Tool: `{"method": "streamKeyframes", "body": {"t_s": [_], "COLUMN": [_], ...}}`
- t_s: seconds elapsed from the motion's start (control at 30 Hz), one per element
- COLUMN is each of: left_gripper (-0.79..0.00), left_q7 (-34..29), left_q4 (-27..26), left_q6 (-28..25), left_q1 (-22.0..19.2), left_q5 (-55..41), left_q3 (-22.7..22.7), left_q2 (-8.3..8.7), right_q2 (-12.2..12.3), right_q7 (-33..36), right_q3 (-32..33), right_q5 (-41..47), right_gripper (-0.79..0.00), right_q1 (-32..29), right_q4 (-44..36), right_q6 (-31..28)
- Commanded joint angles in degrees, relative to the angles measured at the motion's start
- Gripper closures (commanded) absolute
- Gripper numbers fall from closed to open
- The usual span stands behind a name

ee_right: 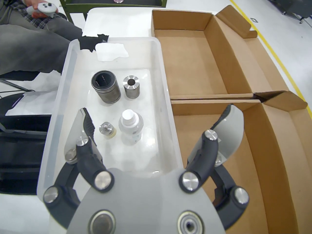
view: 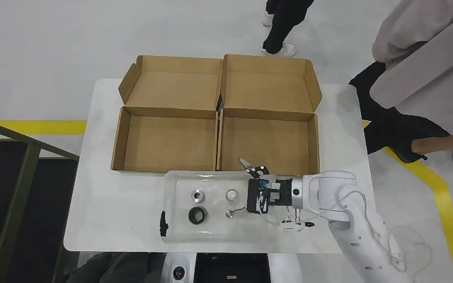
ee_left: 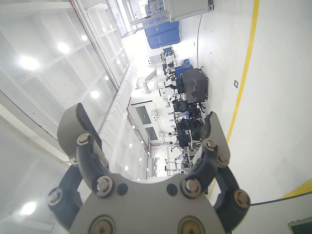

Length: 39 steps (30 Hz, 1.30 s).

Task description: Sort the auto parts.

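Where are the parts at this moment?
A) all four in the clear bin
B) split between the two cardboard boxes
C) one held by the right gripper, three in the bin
A: the dark sleeve, steel bushing, white bottle and small knob all stand in the clear bin; the right gripper hangs open, holding nothing.

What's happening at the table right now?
The right pincer hangs open and empty by the clear bin, where four parts stand: a dark bearing, a steel bushing, a white-capped bottle and a small knob. Nothing is in the two cardboard boxes yet. The left pincer is open, aimed away from the table.
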Motion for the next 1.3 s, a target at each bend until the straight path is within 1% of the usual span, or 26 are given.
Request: {"method": "streamKeyframes", "body": {"t_s": [0.0, 0.23, 0.53, 0.57, 0.6, 0.67, 0.73, 0.8, 0.9, 1.0, 1.07, 1.27], "left_gripper": [-0.785, -0.785, -0.785, -0.785, -0.785, -0.785, -0.785, -0.785, -0.785, -0.785, -0.785, -0.785], "left_q7": [0.0, 0.0, 0.0, 0.0, 0.0, 0.0, 0.0, 0.0, 0.0, 0.0, 0.0, 0.0], "left_q4": [0.0, 0.0, 0.0, 0.0, 0.0, 0.0, 0.0, 0.0, 0.0, 0.0, 0.0, 0.0], "left_q6": [0.0, 0.0, 0.0, 0.0, 0.0, 0.0, 0.0, 0.0, 0.0, 0.0, 0.0, 0.0], "left_q1": [0.0, 0.0, 0.0, 0.0, 0.0, 0.0, 0.0, 0.0, 0.0, 0.0, 0.0, 0.0], "left_q5": [0.0, 0.0, 0.0, 0.0, 0.0, 0.0, 0.0, 0.0, 0.0, 0.0, 0.0, 0.0], "left_q3": [0.0, 0.0, 0.0, 0.0, 0.0, 0.0, 0.0, 0.0, 0.0, 0.0, 0.0, 0.0], "left_q2": [0.0, 0.0, 0.0, 0.0, 0.0, 0.0, 0.0, 0.0, 0.0, 0.0, 0.0, 0.0], "right_q2": [0.3, 1.4, 2.5, 2.6, 2.8, 3.0, 3.1, 3.2, 3.3, 3.3, 3.4, 3.3], "right_q7": [1.2, 5.2, 8.1, 8.2, 8.5, 8.9, 9.2, 9.5, 9.6, 9.6, 9.5, 9.2], "right_q3": [-1.5, -6.2, -9.8, -10.1, -10.4, -10.8, -11.0, -11.0, -11.3, -11.5, -11.7, -12.7], "right_q5": [0.3, 0.3, 2.0, 2.4, 2.7, 3.1, 3.4, 3.5, 3.6, 3.3, 2.9, 2.1], "right_gripper": [-0.785, -0.785, -0.785, -0.699, -0.69, -0.73, -0.739, -0.653, -0.594, -0.459, -0.391, -0.369], "right_q1": [0.8, 2.8, 4.1, 4.4, 4.7, 5.2, 5.7, 6.2, 6.8, 7.5, 7.8, 8.9], "right_q4": [0.0, -0.4, 1.3, 1.6, 1.8, 2.4, 2.8, 3.3, 4.2, 5.0, 5.3, 6.3], "right_q6": [0.0, 0.0, 0.0, 0.0, 0.0, 0.0, 0.0, 0.2, 0.3, 1.0, 1.6, 2.5]}}
